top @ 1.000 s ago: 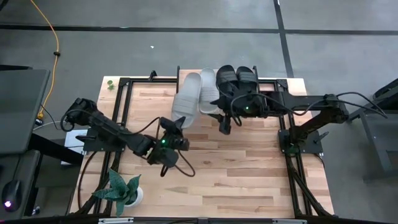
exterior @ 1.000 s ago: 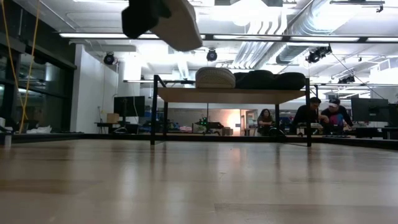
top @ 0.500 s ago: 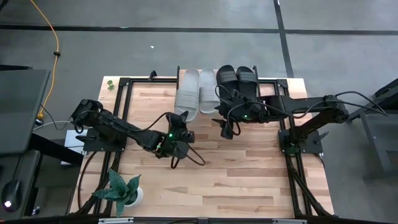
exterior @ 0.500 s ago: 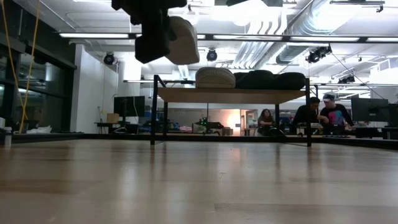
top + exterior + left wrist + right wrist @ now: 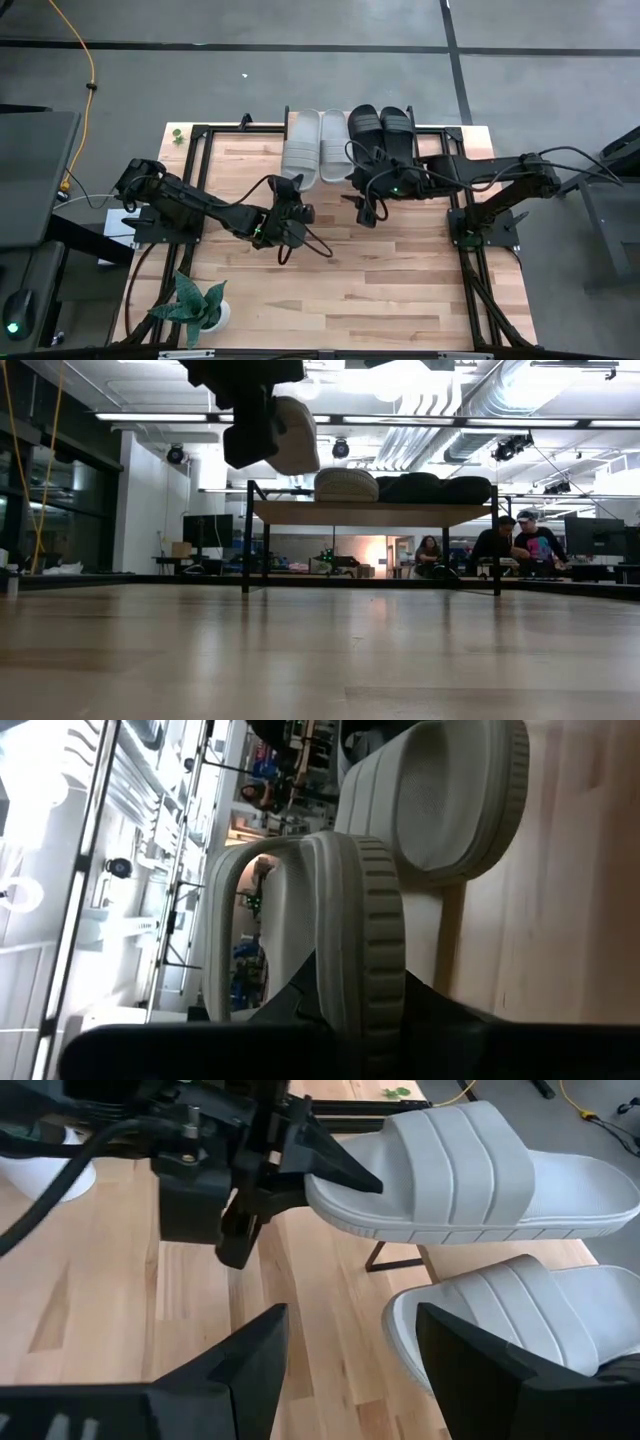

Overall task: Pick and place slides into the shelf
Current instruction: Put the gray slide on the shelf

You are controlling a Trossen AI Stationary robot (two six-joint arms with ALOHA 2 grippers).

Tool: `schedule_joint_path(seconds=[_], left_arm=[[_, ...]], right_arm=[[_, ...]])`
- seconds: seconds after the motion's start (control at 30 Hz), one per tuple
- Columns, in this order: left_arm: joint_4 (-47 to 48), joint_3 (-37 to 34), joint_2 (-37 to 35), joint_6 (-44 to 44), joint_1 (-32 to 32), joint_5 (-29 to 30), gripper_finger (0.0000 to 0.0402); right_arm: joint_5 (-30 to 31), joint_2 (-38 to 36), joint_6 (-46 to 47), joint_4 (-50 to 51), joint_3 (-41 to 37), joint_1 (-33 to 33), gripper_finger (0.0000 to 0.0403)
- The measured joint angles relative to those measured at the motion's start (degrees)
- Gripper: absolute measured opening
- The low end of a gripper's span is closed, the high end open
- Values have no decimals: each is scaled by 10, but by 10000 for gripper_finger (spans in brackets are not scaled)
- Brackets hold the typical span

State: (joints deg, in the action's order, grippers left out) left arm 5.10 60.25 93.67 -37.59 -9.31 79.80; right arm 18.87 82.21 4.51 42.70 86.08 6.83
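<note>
Jaws of my left gripper [image 5: 288,205] clamp the toe of a light grey slide [image 5: 299,148], holding it level above the shelf [image 5: 375,512] so it can settle beside its grey mate [image 5: 335,145], already resting there. Jaws of my right gripper [image 5: 340,1350] hang wide and hold nothing, near the shelf's front edge. The black pair [image 5: 383,135] sits on the shelf too, above the wooden worktop [image 5: 400,270].

Both arms are black and chunky, made of long bars and round joints. Thin black cables loop along them. A small green light glows near the left claw [image 5: 283,192] and near the right claw [image 5: 364,212].
</note>
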Motion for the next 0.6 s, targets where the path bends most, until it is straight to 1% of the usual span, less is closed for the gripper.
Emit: schedule_joint_path(seconds=[0.33, 0.6], left_arm=[[53, 0, 0, 54, 26, -11, 14], [62, 0, 0, 82, 38, -49, 14]], right_arm=[[0, 0, 1, 0, 0, 7, 211], [0, 0, 1, -1, 0, 7, 211]])
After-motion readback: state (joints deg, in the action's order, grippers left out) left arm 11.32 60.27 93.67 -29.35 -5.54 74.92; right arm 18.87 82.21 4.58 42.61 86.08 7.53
